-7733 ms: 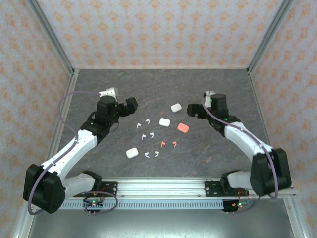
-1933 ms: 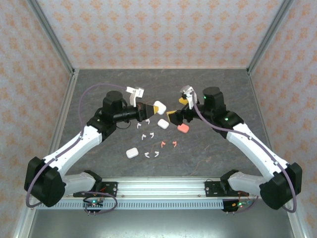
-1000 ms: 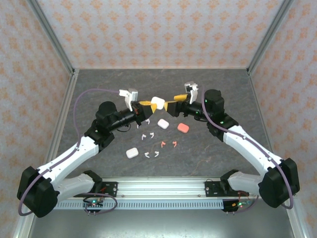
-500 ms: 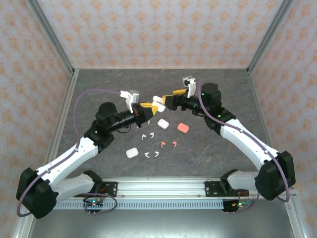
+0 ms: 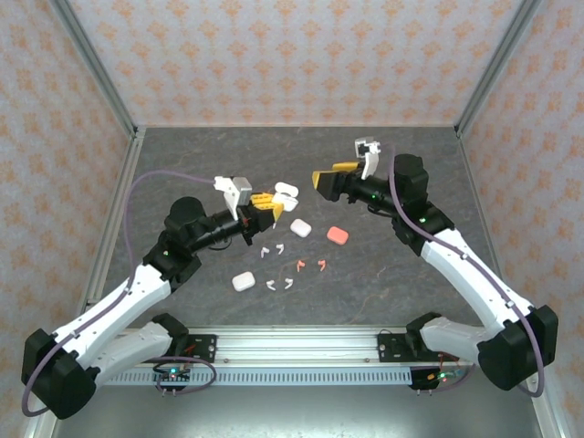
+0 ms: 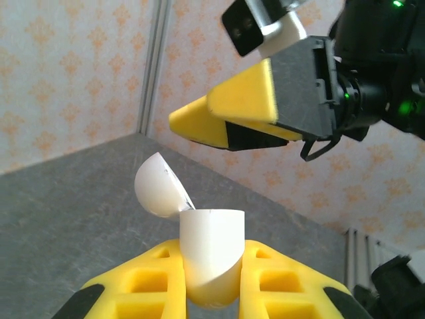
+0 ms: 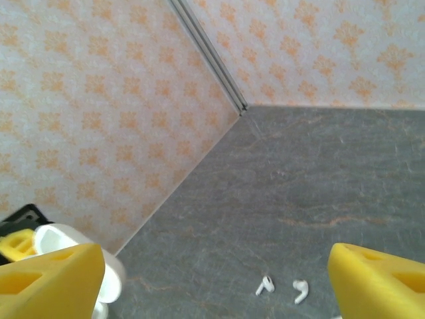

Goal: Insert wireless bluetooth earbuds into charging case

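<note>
We pinch the white case (image 6: pixel 211 256), lid (image 6: pixel 158 186) flipped open, in our left gripper (image 5: pixel 270 203) | right gripper (image 5: pixel 327 179) spread, empty, close by it.

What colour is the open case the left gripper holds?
White case, clearest in the left wrist view.
</note>
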Available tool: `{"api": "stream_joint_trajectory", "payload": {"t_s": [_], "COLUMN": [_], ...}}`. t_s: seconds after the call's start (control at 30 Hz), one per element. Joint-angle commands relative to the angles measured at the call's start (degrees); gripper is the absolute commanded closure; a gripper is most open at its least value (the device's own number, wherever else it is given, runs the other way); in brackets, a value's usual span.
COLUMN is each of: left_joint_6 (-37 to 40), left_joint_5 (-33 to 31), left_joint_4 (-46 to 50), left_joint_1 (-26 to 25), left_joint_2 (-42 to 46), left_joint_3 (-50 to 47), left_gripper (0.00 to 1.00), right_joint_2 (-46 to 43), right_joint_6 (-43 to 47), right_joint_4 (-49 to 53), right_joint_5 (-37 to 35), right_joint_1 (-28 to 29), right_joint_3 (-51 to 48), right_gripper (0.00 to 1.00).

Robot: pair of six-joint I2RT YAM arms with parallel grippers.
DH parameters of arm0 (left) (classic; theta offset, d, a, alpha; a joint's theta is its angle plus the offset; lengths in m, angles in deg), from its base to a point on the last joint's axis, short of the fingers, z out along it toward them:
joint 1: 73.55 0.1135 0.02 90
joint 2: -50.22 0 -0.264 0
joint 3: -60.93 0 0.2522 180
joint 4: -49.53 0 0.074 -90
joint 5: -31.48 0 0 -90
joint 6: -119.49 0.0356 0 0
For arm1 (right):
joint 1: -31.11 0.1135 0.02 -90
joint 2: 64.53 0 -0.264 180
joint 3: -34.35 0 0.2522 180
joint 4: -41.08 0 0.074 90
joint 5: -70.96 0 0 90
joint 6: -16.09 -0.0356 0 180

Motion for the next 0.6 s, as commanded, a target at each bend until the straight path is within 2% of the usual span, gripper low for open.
{"api": "stream_joint_trajectory", "payload": {"t_s": [0.0,0.23,0.57], "left_joint_6": [9.81,15.03,13.97], "left_joint_5": [1.7,4.82,8.47], "left_joint_4": [0.57,3.24,2.01], "left_joint_1": [-0.28,-0.28,-0.29], "left_joint_2": [3.19,8.68,11.91], "left_joint_3": [-1.84,-2.62,-3.5], "left_gripper": [1.0,1.0,1.0], "right_joint_2": [1.95,14.46,34.69], "right_joint_6": [-0.32,-3.41,2.91], "right_joint_4": [5.27,5.95,12.35], "right_joint_5": [-1.36,0.98,-0.69], "right_joint_1": [-0.36,0.51,8.97], "right_joint_3": [0.47,1.7,15.18], "right_gripper": [0.14,0.27,0.42]}}
